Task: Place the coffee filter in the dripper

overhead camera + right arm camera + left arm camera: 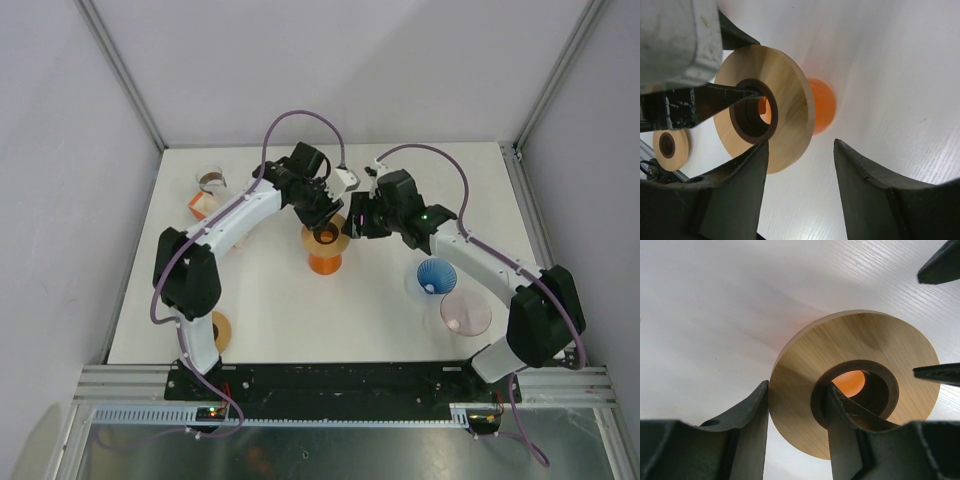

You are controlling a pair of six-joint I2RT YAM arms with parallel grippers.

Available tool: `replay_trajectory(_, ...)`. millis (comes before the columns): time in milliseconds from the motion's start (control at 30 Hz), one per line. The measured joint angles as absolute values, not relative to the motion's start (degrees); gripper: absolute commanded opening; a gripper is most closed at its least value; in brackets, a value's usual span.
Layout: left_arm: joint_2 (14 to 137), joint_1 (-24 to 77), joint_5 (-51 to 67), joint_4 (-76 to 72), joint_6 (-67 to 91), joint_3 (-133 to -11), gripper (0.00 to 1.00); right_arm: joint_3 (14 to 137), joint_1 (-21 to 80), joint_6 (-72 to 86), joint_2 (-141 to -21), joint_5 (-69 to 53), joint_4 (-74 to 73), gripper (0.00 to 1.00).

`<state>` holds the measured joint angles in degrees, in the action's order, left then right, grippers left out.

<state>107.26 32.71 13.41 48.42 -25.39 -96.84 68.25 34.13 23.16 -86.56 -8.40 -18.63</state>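
An orange dripper (325, 258) stands mid-table with its wooden ring collar (326, 236) on top. My left gripper (326, 222) is down on it. In the left wrist view (799, 386) one finger is inside the ring's dark hole, the other at the outer rim of the wooden ring (865, 340). Orange shows through the hole. My right gripper (356, 224) hangs open and empty just right of the dripper. Its view (800, 144) shows the ring (787, 85) and orange body (822, 107). I cannot pick out a coffee filter with certainty.
A small glass (211, 180) and a white-and-orange object (203, 206) stand at the back left. A blue dripper (436, 275) and a pink one (465, 313) stand at the right. A spare wooden ring (221, 331) lies by the left arm's base.
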Motion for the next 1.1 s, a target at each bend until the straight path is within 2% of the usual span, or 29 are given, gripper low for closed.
replay_trajectory(167, 107.3, 32.7, 14.0, 48.6, -25.4, -96.3, 0.01, 68.2, 34.4, 24.1, -88.3, -10.1, -17.1, 0.59)
replay_trajectory(233, 107.3, 32.7, 14.0, 48.6, -25.4, -96.3, 0.09, 68.2, 34.4, 24.5, -89.4, -10.6, -16.4, 0.59)
replay_trajectory(367, 107.3, 32.7, 14.3, 48.6, -25.4, -96.0, 0.33, 68.2, 34.4, 25.3, -91.7, -11.1, -15.5, 0.58)
replay_trajectory(700, 107.2, 32.4, 14.4, 48.8, -24.9, -95.8, 0.68, 68.2, 34.2, 26.2, -92.6, -12.5, -14.2, 0.56)
replay_trajectory(1100, 104.4, 31.5, 15.3, 48.8, -24.9, -96.1, 0.78, 68.2, 33.8, 26.2, -92.4, -12.5, -14.2, 0.59)
